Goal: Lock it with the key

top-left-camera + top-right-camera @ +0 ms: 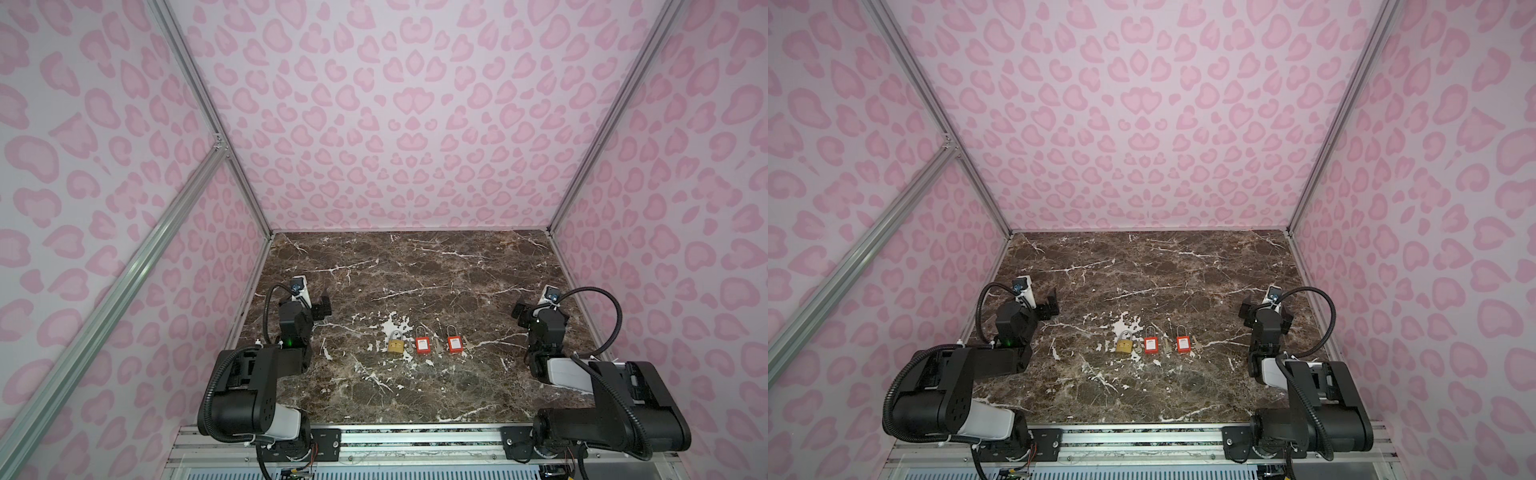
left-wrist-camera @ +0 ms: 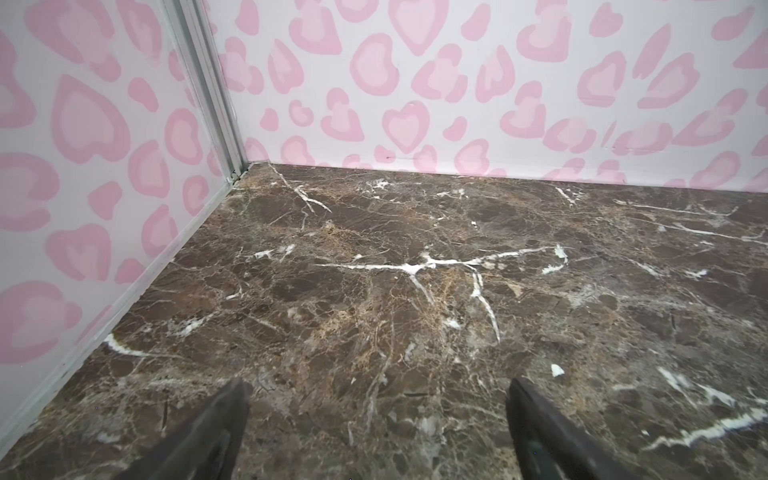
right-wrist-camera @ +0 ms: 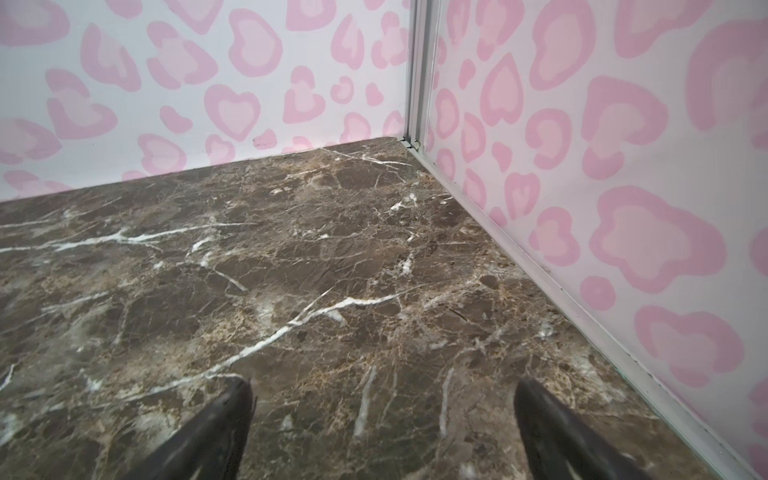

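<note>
**Mounting rail** (image 1: 415,440) with both arm bases in the foreground, and the marble table (image 1: 415,266) behind it.

**Task objects.** Near the table's middle, three locks lie flat in a row, all well clear of both arms:
- a brass padlock (image 1: 395,347)
- an inner red padlock (image 1: 422,345)
- an outer red padlock (image 1: 455,344)

A small pale key (image 1: 1168,348) appears to lie between the red ones. Whether any shackle is open is too small to tell.

**Grippers.** The left gripper (image 2: 378,392) and right gripper (image 3: 382,388) sit near opposite table edges. The jaws of each are spread wide and hold nothing.

**Handling (judged).**
- The padlocks are rigid and compact, and the brass one is probably the heaviest.
- Their smooth bodies may skate on the polished stone, so each is best pinched across its flat faces with the keyway left exposed.
- The key is thin, light and flush with the surface, so it is hard to pick up. It is best gripped by the head, leaving the blade free.

**Views.**
- Both top views show the locks and both arms.
- The wrist views show only bare marble, the patterned walls (image 2: 374,83) and the parted fingertips (image 3: 239,395). They show no lock, but they do confirm the grippers are empty.
</note>
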